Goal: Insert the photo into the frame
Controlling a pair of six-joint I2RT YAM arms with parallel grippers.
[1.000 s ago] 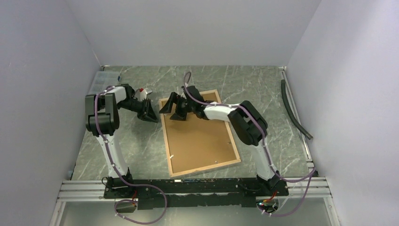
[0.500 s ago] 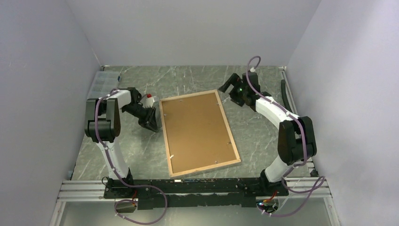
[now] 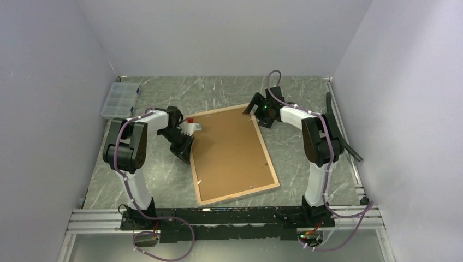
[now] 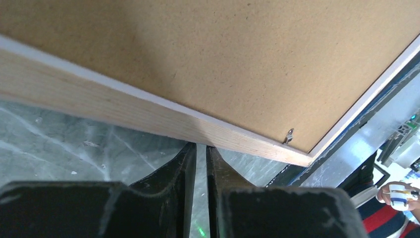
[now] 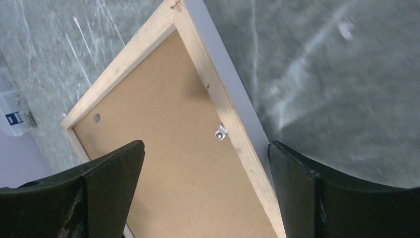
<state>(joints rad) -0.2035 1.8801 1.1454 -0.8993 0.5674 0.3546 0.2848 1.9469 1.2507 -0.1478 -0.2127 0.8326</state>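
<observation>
The frame (image 3: 238, 195) lies face down on the table, its light-wood back rim (image 4: 124, 111) up and a brown backing panel (image 3: 232, 150) set in it. The photo is hidden. My left gripper (image 3: 185, 150) is low against the frame's left side. Its jaws (image 4: 201, 146) stand a thin slit apart with only table showing between them, tips touching the wood rim. My right gripper (image 3: 256, 112) hovers over the far right corner, wide open (image 5: 205, 146). It straddles the rim (image 5: 198, 64) and a small metal clip (image 5: 220, 132).
A clear compartment box (image 3: 120, 100) sits at the far left by the wall. A black hose (image 3: 341, 128) lies along the right wall. The arms' base rail (image 3: 218, 215) runs along the near edge. Walls close in on three sides.
My right arm swung from the frame's far left corner out to the right, then in over the far right corner, opening wide. My left gripper moved along the frame's left edge toward the base rail; the frame twisted slightly.
</observation>
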